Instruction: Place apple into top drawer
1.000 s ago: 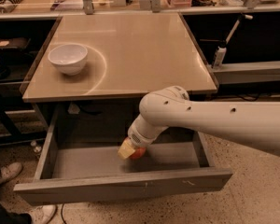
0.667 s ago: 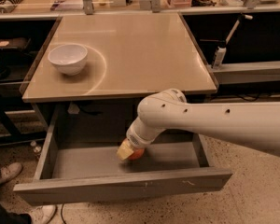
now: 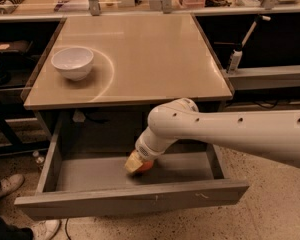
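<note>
The top drawer is pulled open below the tabletop, its flat grey bottom showing. My gripper reaches down into the middle of the drawer on the white arm coming from the right. It is opening around the red-orange apple, which peeks out under its tan tip, low over the drawer bottom. Most of the apple is hidden by the gripper.
A white bowl stands at the left of the beige tabletop. A person's shoes are on the speckled floor at the lower left. Dark shelving flanks the table, with a small bottle at the right.
My gripper has shifted slightly left and lower inside the drawer, with the apple staying at its tip. The bowl and drawer have not moved.
</note>
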Available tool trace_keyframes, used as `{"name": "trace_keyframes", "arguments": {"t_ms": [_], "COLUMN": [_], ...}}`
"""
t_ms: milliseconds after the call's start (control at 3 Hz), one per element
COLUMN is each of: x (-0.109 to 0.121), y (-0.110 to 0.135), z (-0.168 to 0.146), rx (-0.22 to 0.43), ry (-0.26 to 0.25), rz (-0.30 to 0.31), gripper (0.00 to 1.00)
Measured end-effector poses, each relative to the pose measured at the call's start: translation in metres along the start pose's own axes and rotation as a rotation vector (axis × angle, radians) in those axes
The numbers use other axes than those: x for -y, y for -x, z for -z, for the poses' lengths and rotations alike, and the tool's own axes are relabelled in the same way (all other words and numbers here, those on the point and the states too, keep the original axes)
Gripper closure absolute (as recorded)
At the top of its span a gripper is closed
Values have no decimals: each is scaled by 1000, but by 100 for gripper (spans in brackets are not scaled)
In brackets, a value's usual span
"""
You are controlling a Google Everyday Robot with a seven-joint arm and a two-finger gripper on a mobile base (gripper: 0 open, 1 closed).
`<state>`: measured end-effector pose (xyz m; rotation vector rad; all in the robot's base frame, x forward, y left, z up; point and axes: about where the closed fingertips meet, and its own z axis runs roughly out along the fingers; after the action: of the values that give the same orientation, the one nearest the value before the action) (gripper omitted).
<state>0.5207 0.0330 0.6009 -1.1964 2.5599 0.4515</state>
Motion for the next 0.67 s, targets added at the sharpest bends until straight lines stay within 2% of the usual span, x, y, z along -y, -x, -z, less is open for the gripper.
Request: {"name": "trace_keyframes", "arguments": {"t_ms": [667], "x": [0], "y": [0], "z": [0], "rx": [0], "ry": [0], "rz": [0], "gripper": [36]}}
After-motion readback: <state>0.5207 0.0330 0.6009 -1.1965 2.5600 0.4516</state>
